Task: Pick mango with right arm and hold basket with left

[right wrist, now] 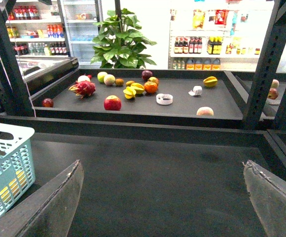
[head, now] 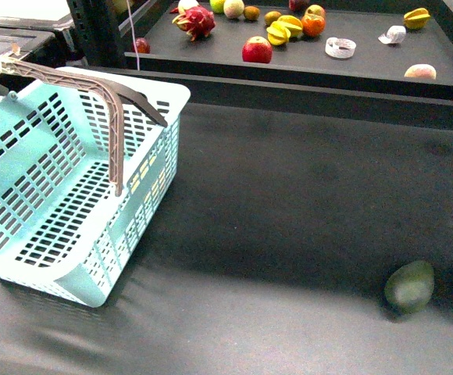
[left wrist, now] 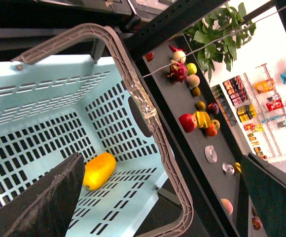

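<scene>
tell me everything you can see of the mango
The mango is a smooth, glossy yellow-orange oval. It lies on its side on the slotted floor of the pale turquoise basket, near the foot of one lattice wall. Nothing grips it, and only the basket floor appears to touch it. In the front view, yellow shows faintly through the basket's side slots.

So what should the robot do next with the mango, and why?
Probably nothing more with the mango: it already lies inside the basket. The right gripper looks empty, jaws apart, above bare table. I'd just keep the left gripper by the basket handle.
</scene>
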Motion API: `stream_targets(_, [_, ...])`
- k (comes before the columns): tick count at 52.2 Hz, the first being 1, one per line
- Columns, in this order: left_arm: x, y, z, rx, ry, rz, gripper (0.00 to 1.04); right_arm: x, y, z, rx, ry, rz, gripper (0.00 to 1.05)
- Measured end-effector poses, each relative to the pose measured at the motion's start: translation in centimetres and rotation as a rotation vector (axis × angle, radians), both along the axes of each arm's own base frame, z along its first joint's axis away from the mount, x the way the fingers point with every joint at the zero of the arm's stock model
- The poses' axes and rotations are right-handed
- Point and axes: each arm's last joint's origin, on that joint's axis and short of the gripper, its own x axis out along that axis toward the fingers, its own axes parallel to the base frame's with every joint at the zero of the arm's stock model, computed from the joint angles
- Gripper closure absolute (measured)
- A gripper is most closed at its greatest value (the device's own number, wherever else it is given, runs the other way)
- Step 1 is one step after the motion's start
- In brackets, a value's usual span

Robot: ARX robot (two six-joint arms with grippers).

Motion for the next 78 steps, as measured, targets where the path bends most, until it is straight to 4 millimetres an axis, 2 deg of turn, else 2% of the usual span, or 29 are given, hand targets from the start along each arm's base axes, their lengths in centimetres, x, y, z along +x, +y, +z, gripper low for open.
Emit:
stream_targets(10, [-4.4, 1.4, 0.7, 0.041, -0.008, 0.053, 0.06, 0.0, 0.0, 0.0, 0.0, 0.0, 0.0, 0.08])
stream_targets(14, [-4.8, 1.5, 1.3, 0.062, -0.042, 0.063, 0.06, 0.0, 0.0, 0.0, 0.0, 0.0, 0.0, 0.08])
stream_targets(23, [-4.8, 1.6, 1.3, 0.074, -0.038, 0.048, 0.06, 0.0, 0.0, 0.0, 0.0, 0.0, 0.0, 0.08])
stream_targets(28, [-5.6, 1.2, 0.8, 0.391, -0.135, -0.211, 0.25, 0.0, 0.0, 0.0, 0.0, 0.0, 0.0, 0.08])
stream_targets(35, [-7.2, 0.4, 0.5, 0.775, -0.132, -0.286, 0.54, 0.0, 0.0, 0.0, 0.0, 0.0, 0.0, 0.08])
stream_targets(42, [-8.3, 0.0, -0.5, 0.861, -0.105, -0.3, 0.79, 0.0, 0.0, 0.0, 0.0, 0.0, 0.0, 0.08])
stream_targets(48, [-9.2, -1.0, -0.4, 0.885, -0.106, -0.289, 1.01, 0.0, 0.0, 0.0, 0.0, 0.0, 0.0, 0.08])
stream_targets(78, [-12.0, -1.2, 0.7, 0.908, -0.14, -0.286, 1.01, 0.0, 0.0, 0.0, 0.0, 0.0, 0.0, 0.08])
